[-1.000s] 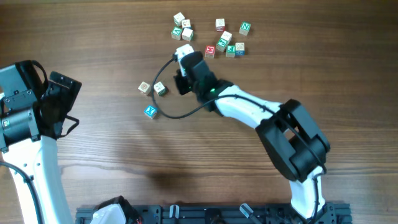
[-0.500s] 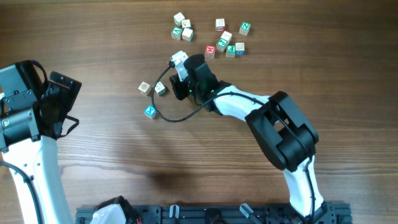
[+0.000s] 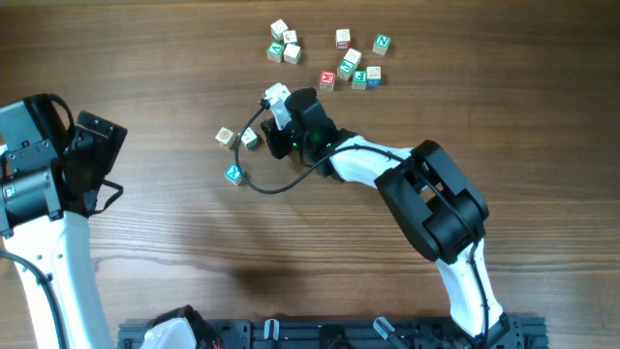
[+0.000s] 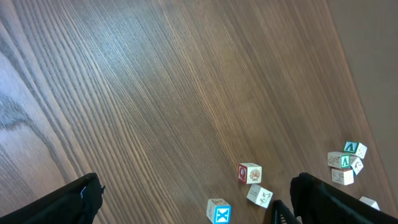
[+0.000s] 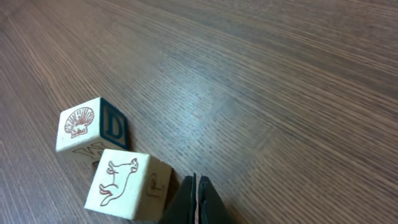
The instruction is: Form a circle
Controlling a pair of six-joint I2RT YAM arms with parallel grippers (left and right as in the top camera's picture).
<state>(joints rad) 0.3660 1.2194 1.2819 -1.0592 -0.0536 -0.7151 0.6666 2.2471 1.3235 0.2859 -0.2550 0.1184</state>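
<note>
Lower left of the overhead view: left gripper (image 3: 114,162) sits at mid-left, jaws spread wide and nothing between them, well apart from every cube. Its own camera shows wood table (image 4: 137,93) with three cubes on it, well below and between the two dark fingers.

Lower centre to right: right arm (image 3: 436,208) runs up and leftward across the table. A black cable (image 3: 266,186) loops off it toward the left.

Mid-frame, left of centre: blue cube (image 3: 233,174) lies alone, blue letter face up. It is the lowest of the three pieces. Just above it are two tan cubes, side by side.
- Shell cube (image 3: 226,137) is the left one; the right wrist view shows a red shell drawing on top and a D on its side.
- Animal cube (image 3: 250,139) is the right one, with a red four-legged animal on top and a P on its side.
- The two are just beside each other; contact cannot be told.

The three pieces make a short bent row, not a ring.

Right gripper (image 5: 196,193): fingers pressed together, pinching nothing, tip low over the table just right of the animal cube. Touch cannot be told.

Top of the overhead view: spare cubes (image 3: 353,58) are scattered in two loose groups, well apart from the three pieces.
</note>
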